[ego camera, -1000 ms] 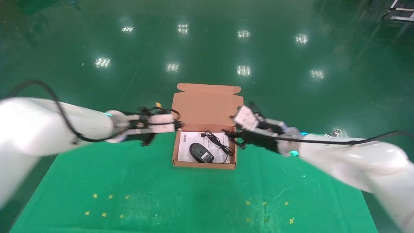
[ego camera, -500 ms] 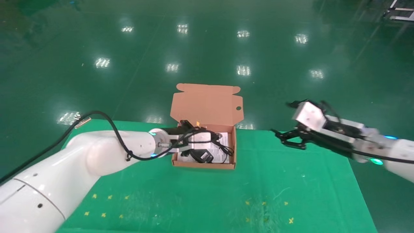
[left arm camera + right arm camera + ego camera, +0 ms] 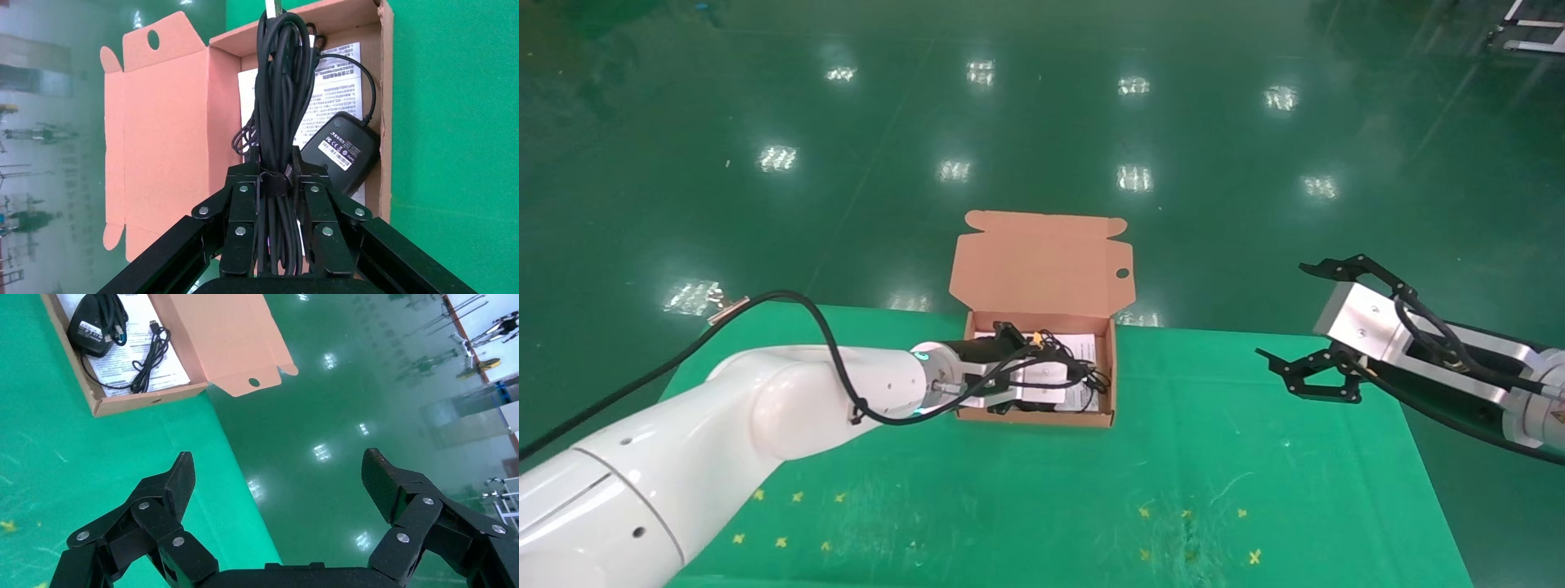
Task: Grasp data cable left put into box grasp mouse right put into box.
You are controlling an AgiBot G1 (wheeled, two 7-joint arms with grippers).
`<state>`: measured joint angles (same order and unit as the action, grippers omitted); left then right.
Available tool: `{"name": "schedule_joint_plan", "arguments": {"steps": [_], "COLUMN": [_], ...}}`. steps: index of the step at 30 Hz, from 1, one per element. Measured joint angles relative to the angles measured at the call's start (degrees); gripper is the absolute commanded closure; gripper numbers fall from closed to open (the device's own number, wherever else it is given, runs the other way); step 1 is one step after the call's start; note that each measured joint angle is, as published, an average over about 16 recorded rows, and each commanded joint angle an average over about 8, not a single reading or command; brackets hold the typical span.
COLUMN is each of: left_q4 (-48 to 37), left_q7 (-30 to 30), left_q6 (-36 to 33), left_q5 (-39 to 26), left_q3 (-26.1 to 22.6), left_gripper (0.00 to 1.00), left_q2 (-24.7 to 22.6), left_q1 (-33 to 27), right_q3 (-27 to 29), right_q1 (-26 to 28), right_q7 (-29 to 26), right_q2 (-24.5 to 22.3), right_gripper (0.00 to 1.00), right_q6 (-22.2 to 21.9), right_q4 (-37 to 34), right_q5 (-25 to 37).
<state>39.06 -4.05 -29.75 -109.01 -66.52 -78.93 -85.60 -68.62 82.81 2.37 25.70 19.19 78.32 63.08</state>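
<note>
The orange-brown box (image 3: 1042,419) stands open at the table's far edge, its lid (image 3: 1042,261) upright. My left gripper (image 3: 1073,380) is over the box interior, shut on the bundled black data cable (image 3: 278,92), which hangs from its fingers (image 3: 242,202) above the white printed sheet (image 3: 333,67). The black mouse (image 3: 340,153) lies in the box, white label up, its loose cord (image 3: 150,355) beside it. In the head view the left gripper hides most of the mouse. My right gripper (image 3: 1283,310) is open and empty, above the table's far right edge, well apart from the box; it also shows in the right wrist view (image 3: 276,459).
The green table cloth (image 3: 1009,490) carries small yellow marks near the front. Beyond the table's far and right edges is the shiny green floor (image 3: 1254,163). My left arm (image 3: 789,400) lies across the table's left side.
My left gripper has moved from the left of the box to over its inside, holding the cable. My right gripper has drawn back to the right, away from the box, and has opened wider.
</note>
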Motion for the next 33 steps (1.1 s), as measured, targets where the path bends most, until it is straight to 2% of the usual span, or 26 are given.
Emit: {"name": "schedule_joint_plan", "arguments": {"steps": [11,19,26,33], "left_q4": [1.01,2.05,2.12,3.02], "left_q7": [-0.46,-1.34,-1.98,-2.52], "left_q6": [1.07,5.93,10.05,8.62], "left_q5": [-0.49,-0.65,-0.25,2.72], "left_q3": [0.52,1.46,2.18,4.06], "left_gripper": [0.00,0.00,0.00,0.00], "left_q2": [0.87,1.54,1.51,3.07], "left_q1": [-0.61,-4.20,-7.63,-7.44], "right_q3": [0.55,3.37,5.85,7.82], "right_q1": [0.40,4.67,10.06,11.57], "right_q7": [0.43,4.04,8.51,9.95], "right_q2": [0.87,3.10,5.45,6.63], "right_gripper": [0.00,0.00,0.00,0.00], "right_q6": [0.25,0.26,1.91,6.23], "right_q4": [-1.19,-4.09,-7.83,-10.08], "right_q5": [-0.37,0.69,3.02,3.86]}}
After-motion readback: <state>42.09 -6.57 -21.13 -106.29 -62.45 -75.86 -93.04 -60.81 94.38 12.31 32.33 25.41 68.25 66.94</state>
